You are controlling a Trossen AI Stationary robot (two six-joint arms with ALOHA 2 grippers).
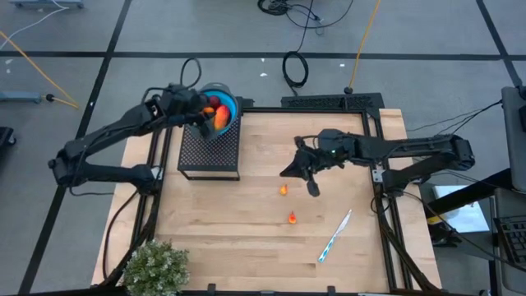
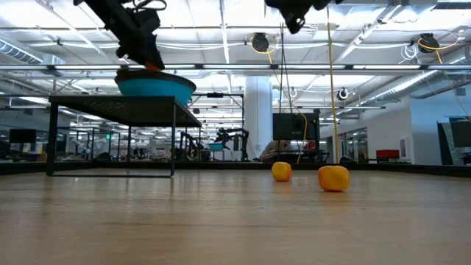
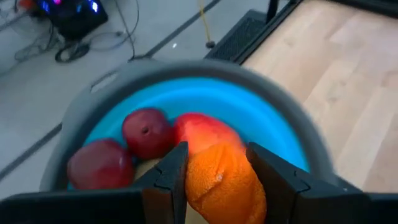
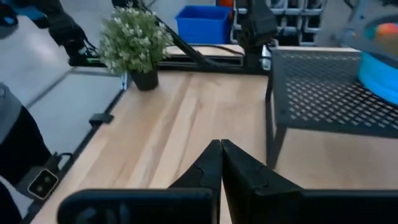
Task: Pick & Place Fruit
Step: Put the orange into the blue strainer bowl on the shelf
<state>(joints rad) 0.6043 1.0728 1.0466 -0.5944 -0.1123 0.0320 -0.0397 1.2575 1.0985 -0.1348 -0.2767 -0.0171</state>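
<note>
the left gripper [image 3: 214, 180] is clamping its two dark fingers [image 3: 168, 177] on an orange fruit [image 3: 225, 183] and is hanging over the blue bowl [image 3: 273, 118], which is sitting on a black mesh stand [image 1: 209, 152] at about eleven o'clock on the wooden table [image 1: 246, 230]. inside the bowl, two dark red balls [image 3: 146, 130] are lying side by side and touching, with a red-orange piece [image 3: 202, 132] resting against them, right by the held fruit; a pale item under the fingers is too hidden to identify. the right gripper [image 1: 313, 187] is hovering above the middle of the table with its fingers pressed together and nothing between them. just beside it, toward seven o'clock, a small orange fruit [image 1: 283, 190] is lying on the wood, and another small orange fruit [image 1: 292, 218] is lying a little nearer the front edge; in the low view both are sitting on the table surface, apart from each other. a knife with a blue handle [image 1: 334, 237] is lying toward four o'clock, and a green plant [image 1: 156, 267] is standing at the seven o'clock corner.
</note>
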